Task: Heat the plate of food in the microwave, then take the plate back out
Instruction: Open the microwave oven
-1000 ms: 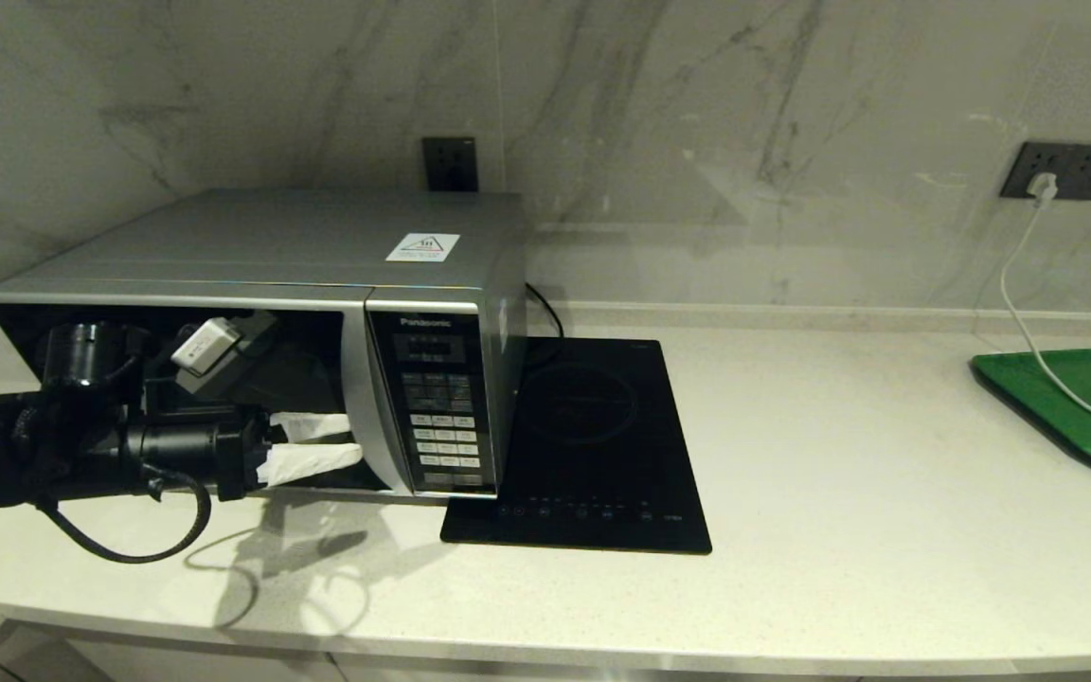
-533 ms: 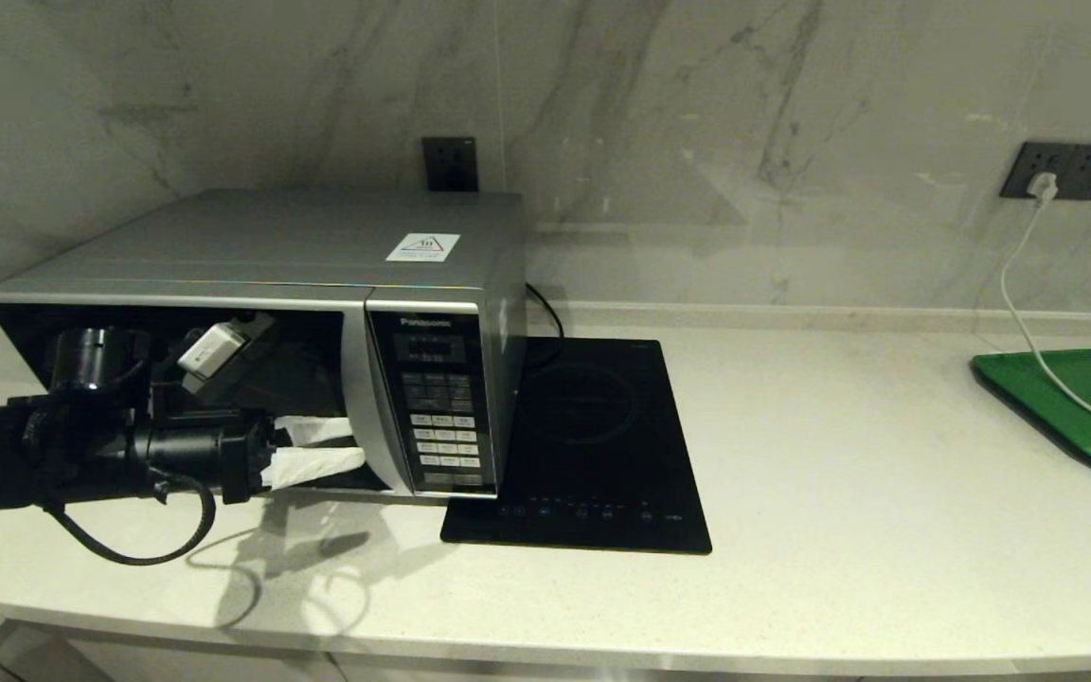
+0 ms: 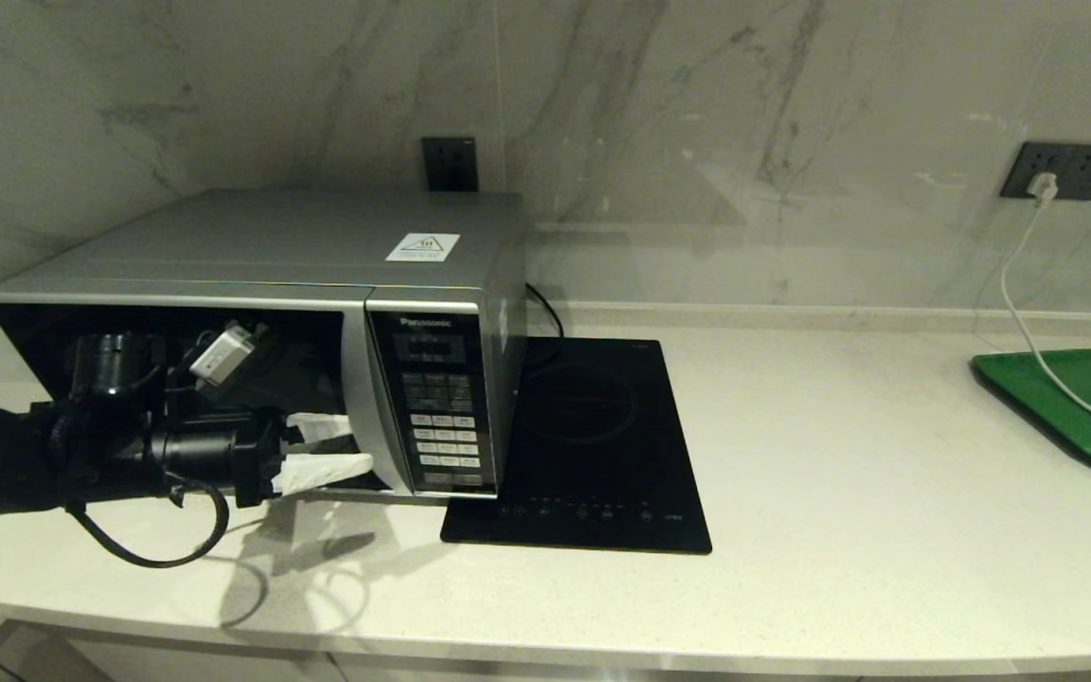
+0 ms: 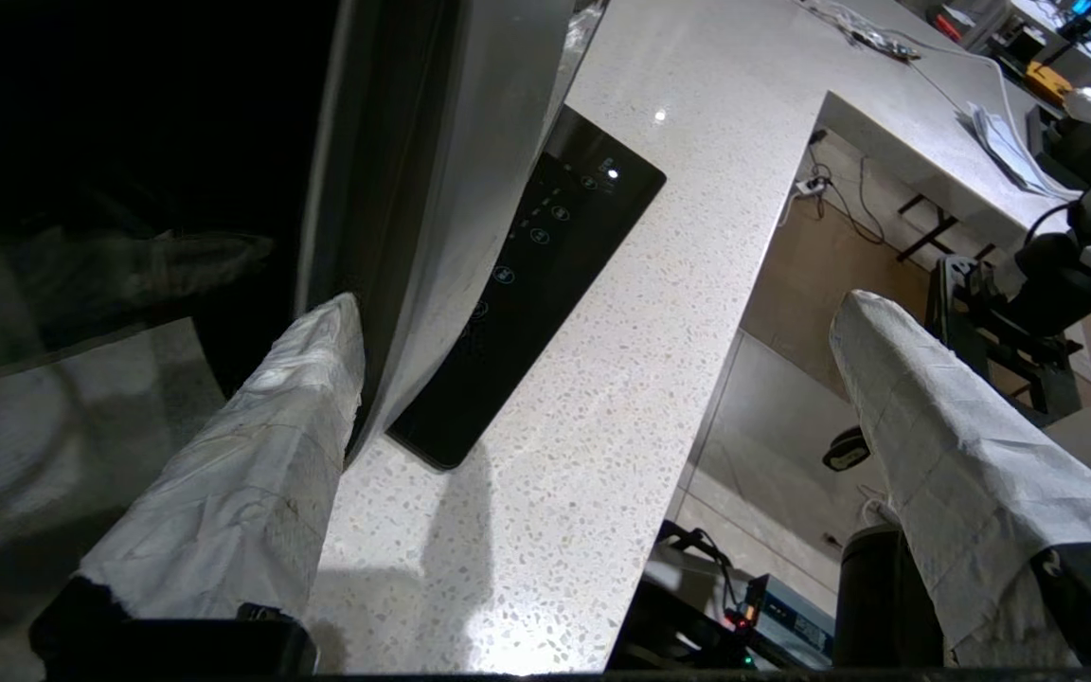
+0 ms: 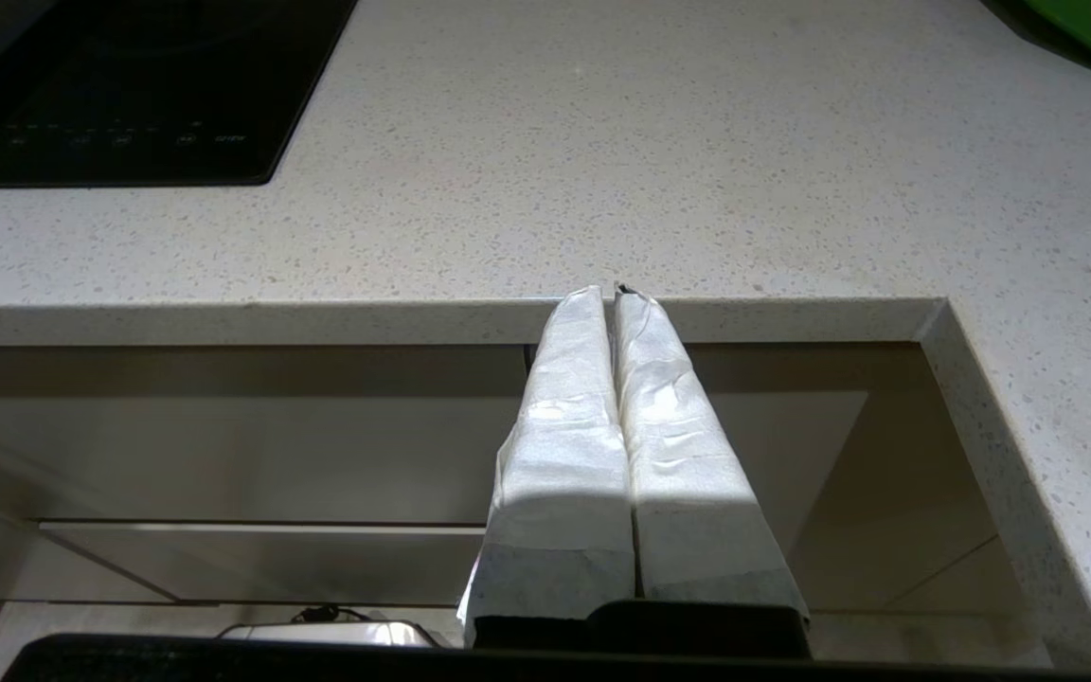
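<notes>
The silver-grey microwave (image 3: 318, 246) stands at the counter's left with its dark glass door (image 3: 53, 332) flush against the body. My left gripper (image 3: 356, 443) is open in front of that door, pointing at the curved silver handle strip (image 4: 451, 189). One white-wrapped finger (image 4: 261, 455) lies right beside the strip's glass-side edge, and the other finger (image 4: 943, 455) hangs over the counter top. Nothing is between them. The plate of food is hidden. My right gripper (image 5: 614, 292) is shut and empty, parked above the counter edge and outside the head view.
A flat black induction hob (image 3: 593, 445) lies right beside the microwave. A green tray (image 3: 1076, 407) sits at the far right, with a white cable (image 3: 1028, 313) running to it from a wall socket. The counter's front edge (image 3: 602, 654) runs close under the left arm.
The left arm has crept to the right along the door, bringing its open fingers nearer the handle strip. The microwave door and the right arm have not moved.
</notes>
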{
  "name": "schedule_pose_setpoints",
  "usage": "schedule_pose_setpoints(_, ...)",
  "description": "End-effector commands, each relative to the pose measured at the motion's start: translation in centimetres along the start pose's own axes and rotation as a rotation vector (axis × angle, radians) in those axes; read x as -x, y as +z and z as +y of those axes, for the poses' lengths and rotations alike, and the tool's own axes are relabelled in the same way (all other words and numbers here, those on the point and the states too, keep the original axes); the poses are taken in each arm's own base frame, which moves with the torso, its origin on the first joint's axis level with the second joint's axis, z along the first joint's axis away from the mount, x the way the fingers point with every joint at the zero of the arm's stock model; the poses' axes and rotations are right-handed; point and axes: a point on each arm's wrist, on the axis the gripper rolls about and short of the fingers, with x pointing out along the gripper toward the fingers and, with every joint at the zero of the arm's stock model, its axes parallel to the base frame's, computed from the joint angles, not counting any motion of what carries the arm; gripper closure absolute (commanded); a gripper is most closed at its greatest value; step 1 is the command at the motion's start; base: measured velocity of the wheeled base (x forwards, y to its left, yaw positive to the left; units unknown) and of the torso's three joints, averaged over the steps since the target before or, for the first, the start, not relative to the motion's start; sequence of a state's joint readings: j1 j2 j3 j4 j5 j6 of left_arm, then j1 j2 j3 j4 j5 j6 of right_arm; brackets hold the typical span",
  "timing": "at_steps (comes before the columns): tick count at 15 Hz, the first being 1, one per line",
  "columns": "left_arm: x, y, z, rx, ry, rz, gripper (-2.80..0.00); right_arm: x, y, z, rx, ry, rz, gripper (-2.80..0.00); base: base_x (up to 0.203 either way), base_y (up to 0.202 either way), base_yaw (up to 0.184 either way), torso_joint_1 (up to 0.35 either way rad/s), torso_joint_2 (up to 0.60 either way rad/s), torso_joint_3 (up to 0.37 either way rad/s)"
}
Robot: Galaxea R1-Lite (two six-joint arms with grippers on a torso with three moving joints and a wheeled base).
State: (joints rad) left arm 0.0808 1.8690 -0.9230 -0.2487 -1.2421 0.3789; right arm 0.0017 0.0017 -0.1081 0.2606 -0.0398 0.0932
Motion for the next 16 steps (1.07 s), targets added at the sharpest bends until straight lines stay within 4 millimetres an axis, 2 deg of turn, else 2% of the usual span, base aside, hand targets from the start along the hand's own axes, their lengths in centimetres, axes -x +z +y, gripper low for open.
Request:
schedule_pose_setpoints(1, -0.7, -0.1, -0.1, -0.001, -0.026, 0.005, -2.80, 0.0, 0.0, 0.0, 0.000, 0.000, 0.001, 0.00, 0.000, 0.000, 0.000, 0.000, 0.00, 0.000)
schedule_pose_setpoints(9, -2.1, -1.3, 0.2, 0.028, -0.065, 0.030, -2.80, 0.0, 0.0, 0.0, 0.000, 0.000, 0.002, 0.00, 0.000, 0.000, 0.000, 0.000, 0.00, 0.000)
schedule_pose_setpoints(12, -1.0, -1.4, 0.1, 0.063, -0.039, 0.025, -2.80, 0.0, 0.0, 0.0, 0.000, 0.000, 0.002, 0.00, 0.000, 0.000, 0.000, 0.000, 0.00, 0.000)
schedule_pose_setpoints(16, 1.0, -1.2, -0.5, 0.203, 0.010, 0.011, -2.80, 0.0, 0.0, 0.0, 0.000, 0.000, 0.002, 0.00, 0.000, 0.000, 0.000, 0.000, 0.00, 0.000)
